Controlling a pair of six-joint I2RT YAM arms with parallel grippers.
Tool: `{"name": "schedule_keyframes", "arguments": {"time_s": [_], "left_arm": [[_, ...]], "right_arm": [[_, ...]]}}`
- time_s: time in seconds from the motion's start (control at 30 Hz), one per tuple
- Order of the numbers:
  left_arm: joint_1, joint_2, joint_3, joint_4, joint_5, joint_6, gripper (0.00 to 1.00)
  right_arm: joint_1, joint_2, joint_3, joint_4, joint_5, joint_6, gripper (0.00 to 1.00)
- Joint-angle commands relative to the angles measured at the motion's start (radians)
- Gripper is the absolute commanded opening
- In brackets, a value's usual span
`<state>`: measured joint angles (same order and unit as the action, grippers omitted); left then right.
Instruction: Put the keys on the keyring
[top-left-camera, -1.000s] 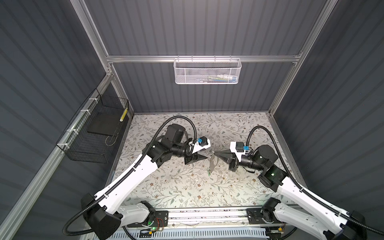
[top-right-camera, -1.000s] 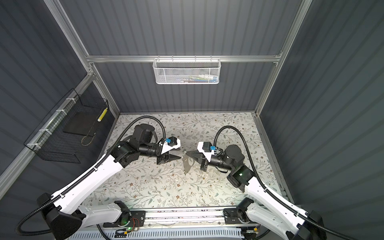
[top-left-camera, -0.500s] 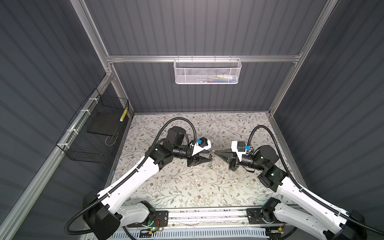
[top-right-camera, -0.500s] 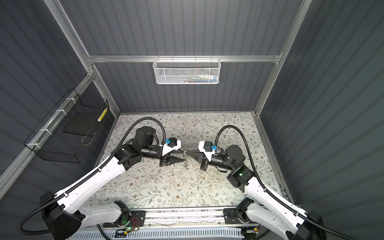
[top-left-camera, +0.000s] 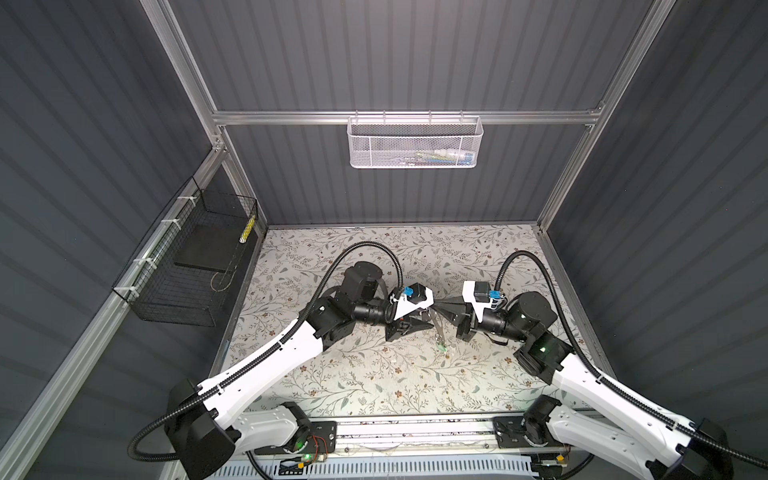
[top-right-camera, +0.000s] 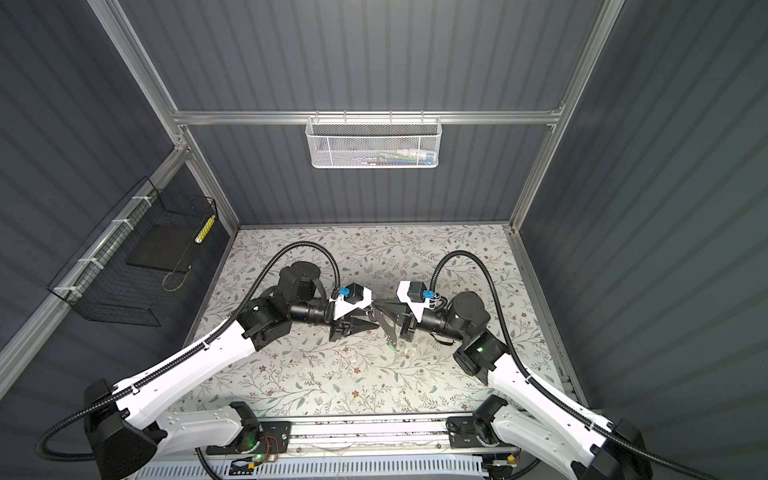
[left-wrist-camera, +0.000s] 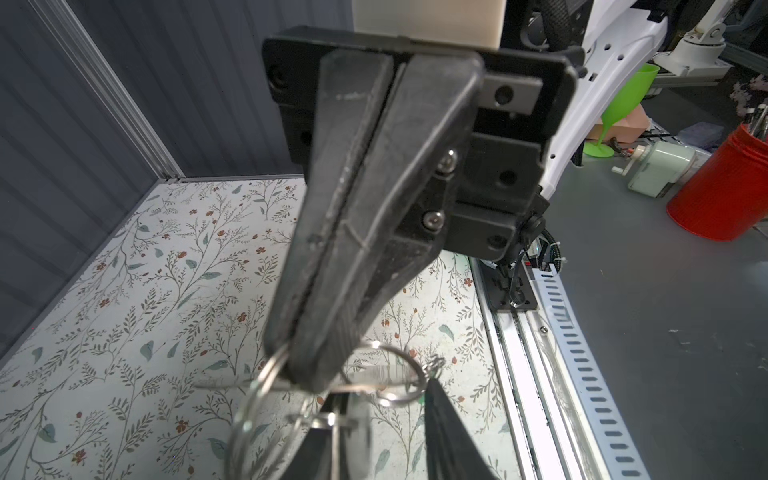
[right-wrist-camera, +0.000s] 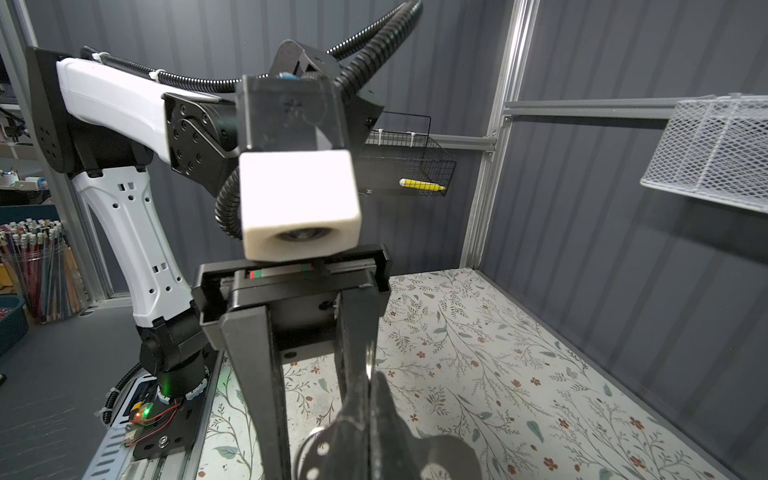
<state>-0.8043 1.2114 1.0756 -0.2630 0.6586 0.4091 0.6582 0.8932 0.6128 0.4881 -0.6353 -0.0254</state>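
In both top views my two grippers meet tip to tip above the middle of the floral mat. My right gripper (top-left-camera: 436, 310) (top-right-camera: 374, 306) is shut on the keyring, whose thin metal rings (left-wrist-camera: 397, 376) stick out of its tip in the left wrist view. The keys (top-right-camera: 387, 323) (right-wrist-camera: 451, 457) hang from it, and the green tag (top-left-camera: 443, 346) (top-right-camera: 392, 344) dangles lowest. My left gripper (top-left-camera: 432, 319) (left-wrist-camera: 380, 390) is open, its black fingers (right-wrist-camera: 257, 374) standing on either side of the rings and a key. One key edge lies close by a finger.
A white mesh basket (top-left-camera: 415, 143) hangs on the back wall. On the left wall is a black wire basket (top-left-camera: 195, 266) with a yellow item in it. The arms' metal rail (top-left-camera: 415, 432) runs along the front edge of the mat (top-left-camera: 374, 374).
My left gripper has moved right to meet the right gripper's tip, and its jaws have narrowed around the hanging rings. The right arm has stayed put, still holding the keyring.
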Motion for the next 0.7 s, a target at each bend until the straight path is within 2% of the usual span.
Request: {"name": "schedule_keyframes", "arguments": {"time_s": [0.0, 0.27, 0.67], "left_arm": [[-0.004, -0.019, -0.013, 0.045, -0.007, -0.027, 0.31], [-0.003, -0.028, -0.029, 0.037, -0.041, -0.021, 0.30], [-0.003, -0.018, -0.039, 0.078, -0.039, -0.022, 0.23]], "right_arm": [[-0.004, -0.013, -0.011, 0.055, 0.008, 0.016, 0.00], [-0.009, -0.031, -0.018, 0.055, 0.010, 0.019, 0.00], [-0.011, -0.017, -0.016, 0.070, -0.027, 0.037, 0.00]]}}
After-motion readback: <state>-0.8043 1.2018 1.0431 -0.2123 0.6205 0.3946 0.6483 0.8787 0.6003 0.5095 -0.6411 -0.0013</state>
